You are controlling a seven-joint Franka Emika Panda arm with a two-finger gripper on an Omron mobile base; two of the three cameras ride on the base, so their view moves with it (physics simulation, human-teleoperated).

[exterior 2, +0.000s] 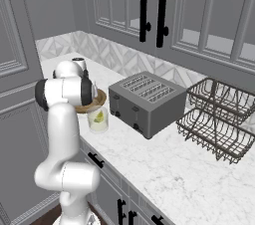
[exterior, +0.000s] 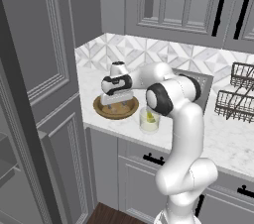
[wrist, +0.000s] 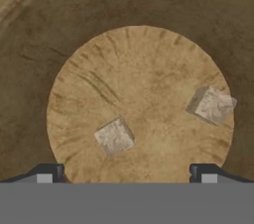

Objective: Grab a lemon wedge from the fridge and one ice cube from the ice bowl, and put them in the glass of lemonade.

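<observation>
The tool point(exterior: 117, 103) is positioned directly above the ice bowl point(exterior: 130, 111), pointing down into it; its jaws are spread to full width and nothing is held between them. In the hand view, the two dark fingertips point(wrist: 48, 172) stand wide apart at the lower edge, over the bowl's flat wooden floor; two pale ice cubes rest on that floor, the nearer ice cube point(wrist: 114, 137) lying between the fingertips but closer to the left one, the farther ice cube point(wrist: 212, 104) lying toward the right edge of the floor; the cubes are apart from each other, and neither is touched by the tool.

The ice bowl sits on the white marble tabletop point(exterior: 228, 141), near its front edge; the glass of lemonade point(exterior: 149, 121) stands just beside the bowl, on the side toward the toaster point(exterior 2: 147, 102); a lemon wedge point(exterior 2: 99, 117) is visible inside the glass, in the pale yellow liquid. A dark wire dish rack point(exterior 2: 216, 119) stands on the tabletop beyond the toaster, well apart from the bowl. Grey paneled cabinets point(exterior 2: 124, 0) with black handles hang above the tabletop.
</observation>
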